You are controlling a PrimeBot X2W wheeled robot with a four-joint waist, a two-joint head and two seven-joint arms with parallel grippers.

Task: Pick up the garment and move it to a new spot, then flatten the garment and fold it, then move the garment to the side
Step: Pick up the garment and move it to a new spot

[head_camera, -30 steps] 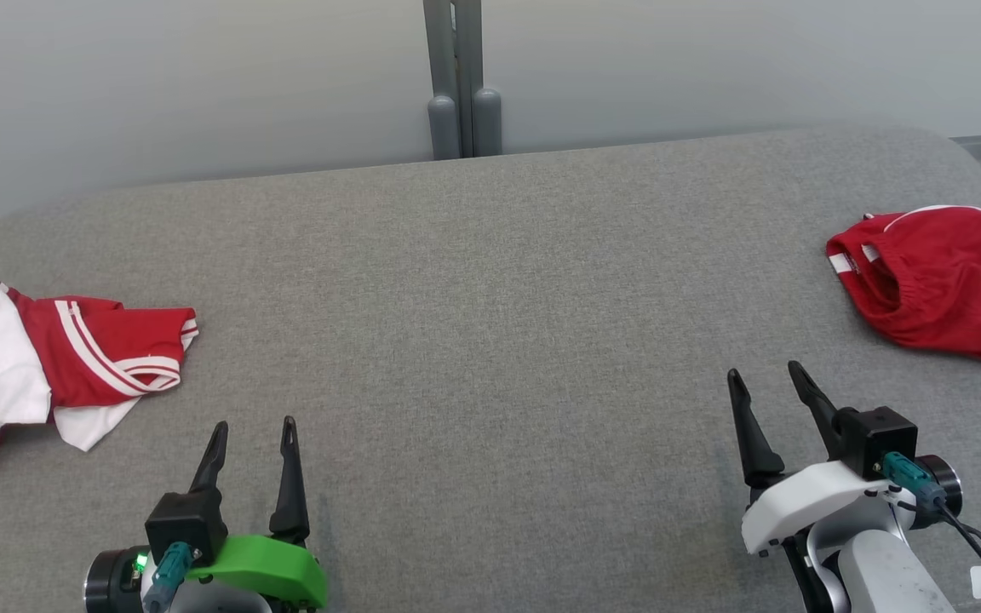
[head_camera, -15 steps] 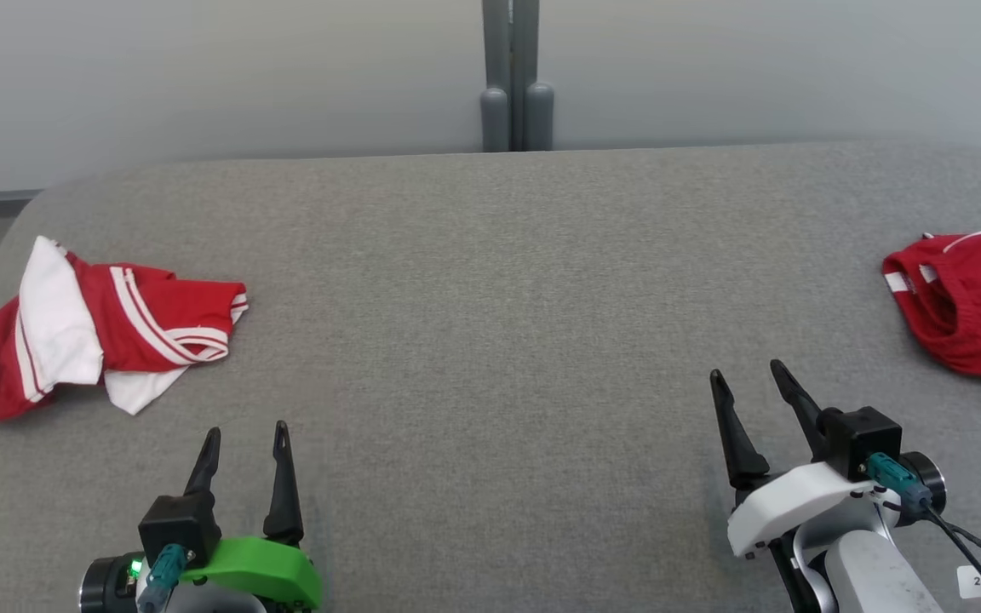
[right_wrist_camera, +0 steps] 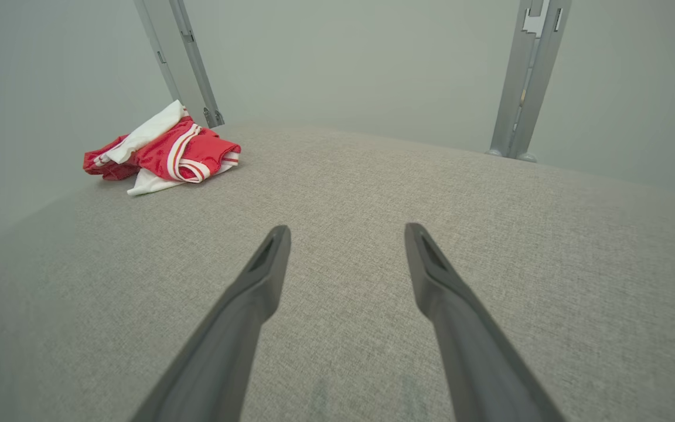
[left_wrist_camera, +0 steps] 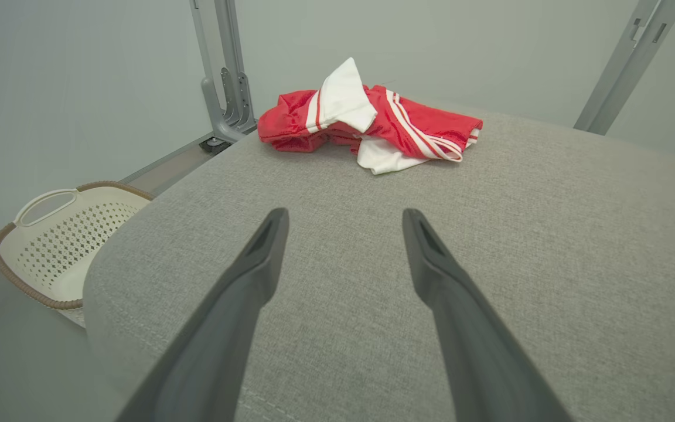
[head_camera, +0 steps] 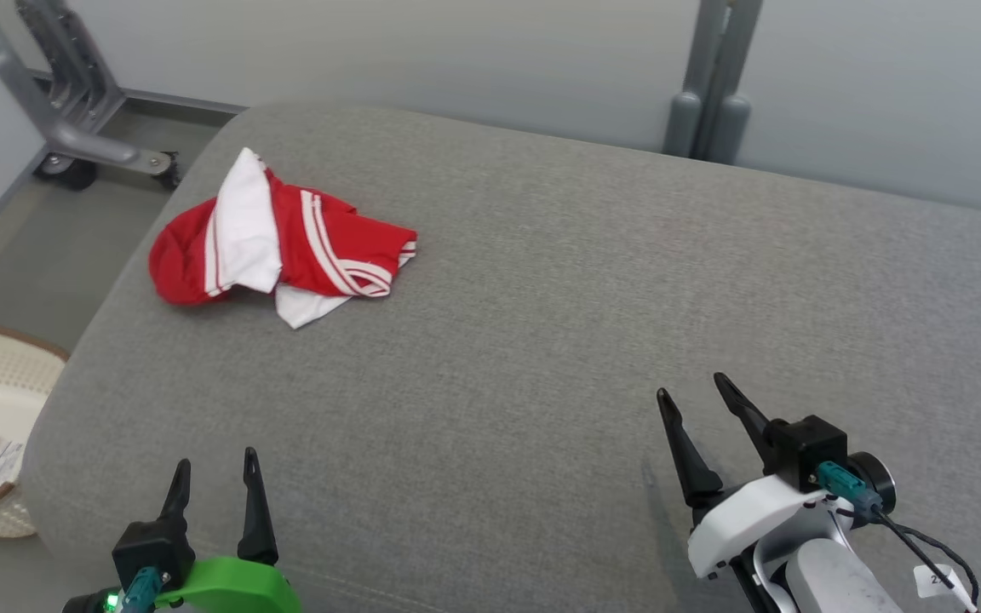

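We are swinging our view left, bringing the crumpled garment [head_camera: 278,247] nearer centre; left pincer [head_camera: 215,460] and right pincer [head_camera: 692,386] are gaping wide, empty.

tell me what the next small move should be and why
Probably reach the left gripper forward toward the crumpled red and white garment. Both it and the right gripper stand open and empty near the front edge of the table, and the garment lies apart from them at the far left, nearer the left one.

A lab: padded grey table [head_camera: 542,340], bare walls [head_camera: 456,51] (wheeled frame [head_camera: 73,140]).
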